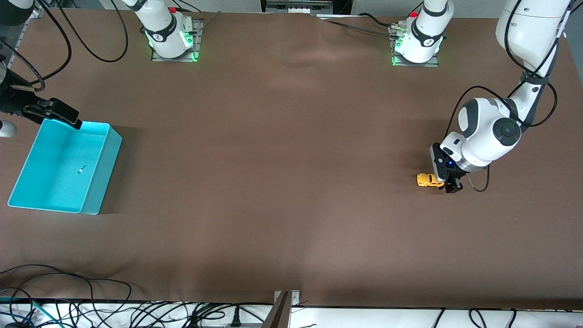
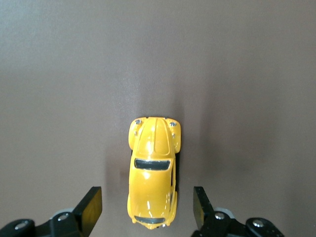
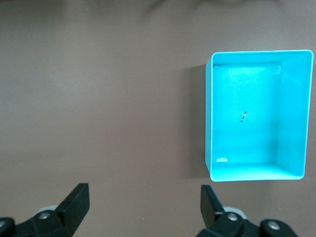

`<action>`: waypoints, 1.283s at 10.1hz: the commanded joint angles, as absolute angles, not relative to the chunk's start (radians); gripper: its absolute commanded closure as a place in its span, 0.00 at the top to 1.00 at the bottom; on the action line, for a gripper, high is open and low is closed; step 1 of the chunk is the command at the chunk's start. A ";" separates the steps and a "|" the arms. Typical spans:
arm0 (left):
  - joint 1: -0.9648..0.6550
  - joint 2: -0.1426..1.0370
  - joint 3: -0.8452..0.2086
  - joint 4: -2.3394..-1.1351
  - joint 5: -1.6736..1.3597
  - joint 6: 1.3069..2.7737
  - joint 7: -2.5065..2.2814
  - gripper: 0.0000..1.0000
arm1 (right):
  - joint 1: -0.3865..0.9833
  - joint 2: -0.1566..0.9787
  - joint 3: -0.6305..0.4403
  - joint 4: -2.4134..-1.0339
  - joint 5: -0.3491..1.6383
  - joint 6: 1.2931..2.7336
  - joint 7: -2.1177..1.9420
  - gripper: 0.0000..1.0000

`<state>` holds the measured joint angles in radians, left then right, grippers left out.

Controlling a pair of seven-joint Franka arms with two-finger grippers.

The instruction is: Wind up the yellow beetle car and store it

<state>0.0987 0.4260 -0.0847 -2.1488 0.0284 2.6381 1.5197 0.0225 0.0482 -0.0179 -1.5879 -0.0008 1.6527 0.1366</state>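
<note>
Right gripper (image 1: 68, 119): waits above the corner of the turquoise bin (image 1: 98, 182) that lies farthest from the front camera, at the right arm's end of the worktop (image 1: 273, 159). Jaws stand wide apart, holding nothing. The bin contains only a tiny dark speck (image 3: 243, 116); no car in it, so storing is not done.

Yellow beetle car (image 1: 429, 180): sits on its wheels on the bare worktop at the left arm's end, well apart from the bin.

Left gripper (image 2: 148, 210): low over the car's rear. In the left wrist view one finger stands on each side of the body, a gap visible on both sides; jaws open, car straddled but not gripped.

Judgement: early stage. Grasp is being set up; winding, carrying to the bin and release all remain.
</note>
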 commanded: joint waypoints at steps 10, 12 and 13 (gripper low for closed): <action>0.100 0.479 -0.083 -2.131 0.046 2.681 1.542 0.04 | 0.025 0.077 -0.015 -1.563 0.014 1.635 0.132 1.00; 0.097 0.451 -0.125 -2.131 0.045 2.669 1.537 0.03 | 0.025 0.077 -0.015 -1.562 0.015 1.635 0.133 1.00; 0.097 0.451 -0.135 -2.129 0.044 2.658 1.532 0.03 | 0.025 0.077 -0.017 -1.562 0.014 1.635 0.133 1.00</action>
